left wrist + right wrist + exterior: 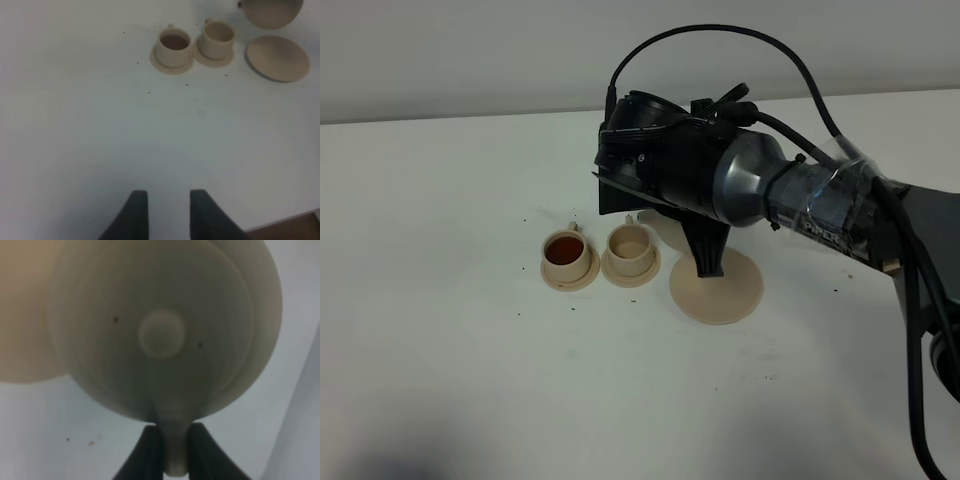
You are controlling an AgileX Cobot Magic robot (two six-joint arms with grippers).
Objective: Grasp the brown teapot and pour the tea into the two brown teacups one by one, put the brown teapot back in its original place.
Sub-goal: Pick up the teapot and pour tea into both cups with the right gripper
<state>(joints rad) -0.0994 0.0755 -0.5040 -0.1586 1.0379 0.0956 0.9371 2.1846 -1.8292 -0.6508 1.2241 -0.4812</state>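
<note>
Beige-tan ceramic filled my right wrist view: the brown teapot [165, 330] hung clear of the table [440, 350], its loop handle [175, 452] pinched between the narrowly parted fingers of my right gripper [175, 432]. In the high view the empty teacup [631, 246] sat at nine o'clock from that gripper. The full teacup [566, 252] lay beyond it on the same line, and the wide saucer [720, 290] sat bare at the empty cup's three o'clock. I judged the spout had to swing toward nine. My left gripper [169, 196] was partly open, held nothing, and hung farther off over open table.
</note>
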